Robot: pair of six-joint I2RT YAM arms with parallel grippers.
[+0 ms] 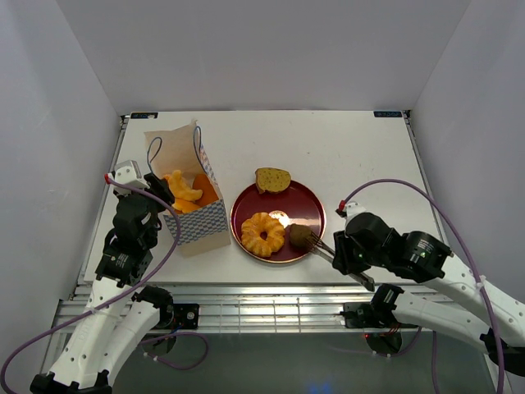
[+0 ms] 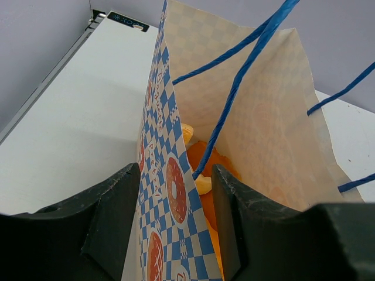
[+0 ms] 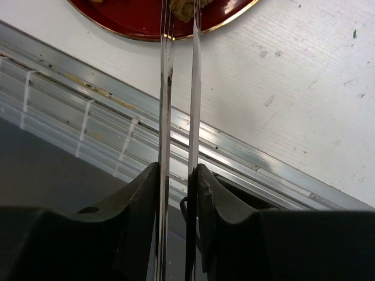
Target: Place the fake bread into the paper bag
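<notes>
The white desk [image 1: 344, 148] holds two big things. On the left stands the paper bag [image 1: 201, 226], with its mouth open to the top. In the middle lies a round red plate [image 1: 308, 205].

The left gripper [image 1: 160, 190] is at the bag. In the left wrist view it is part open, with a finger on each side of the bag's checkered side wall. The right gripper [image 1: 349, 254] is at the near right side of the plate. It is closed on a pair of thin metal tongs [image 1: 324, 246], and the right wrist view shows both blades pinched between its fingers [image 3: 143, 193].

Some orange bread [image 1: 187, 193] already sits inside the bag. Three pieces are on the plate: a ring bread [image 1: 262, 234] at the near left, a slice [image 1: 272, 179] on the far rim, and a small dark chunk [image 1: 299, 236] at the near right.

The tongs point away from the right gripper, up and to the left, and their tips meet the dark chunk. It looks as if they are squeezing it, but the tips are too small to tell for sure.

The bag lies to the left of the chunk, past the ring bread. So the next move probably needs a lift first, then a carry to the left over the ring bread to the open mouth. The right arm is the nearer one to the chunk.
</notes>
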